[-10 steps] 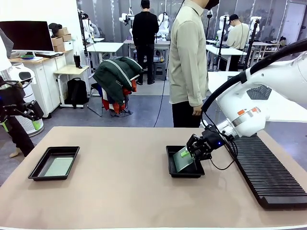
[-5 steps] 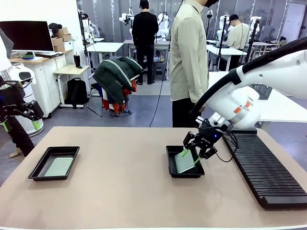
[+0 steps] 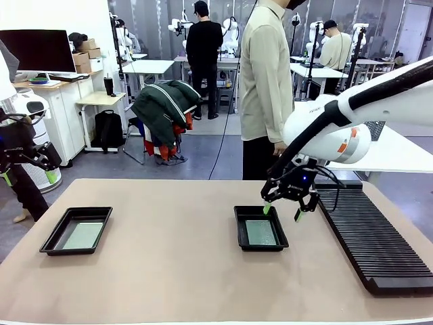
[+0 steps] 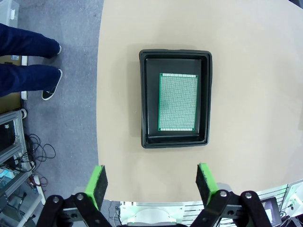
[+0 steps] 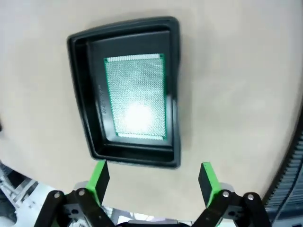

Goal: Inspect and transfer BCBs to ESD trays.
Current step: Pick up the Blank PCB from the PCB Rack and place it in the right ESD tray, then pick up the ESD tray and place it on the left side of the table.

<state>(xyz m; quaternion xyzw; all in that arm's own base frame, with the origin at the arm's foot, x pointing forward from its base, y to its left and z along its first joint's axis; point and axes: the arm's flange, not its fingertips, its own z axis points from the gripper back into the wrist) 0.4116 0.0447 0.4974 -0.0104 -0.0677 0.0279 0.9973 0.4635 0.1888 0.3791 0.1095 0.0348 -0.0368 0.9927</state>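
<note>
Two ESD trays on the counter [image 3: 169, 271]: left tray [image 3: 76, 231] near the left edge, right tray [image 3: 260, 228] right of centre. One BCB lies flat in each: left board [image 4: 177, 102], right board [image 5: 136, 97]. Slotted rack [image 3: 375, 240] along the right side, just beside the right tray. Right end effector [image 3: 281, 210] above that tray's far edge. Person [image 3: 265, 88] stands behind the counter.

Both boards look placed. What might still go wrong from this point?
1. The right gripper hangs open just above the near tray; a low sideways move might clip its rim and shift the board.
2. That arm's cable hangs close to the ribbed rack and might snag.
</note>
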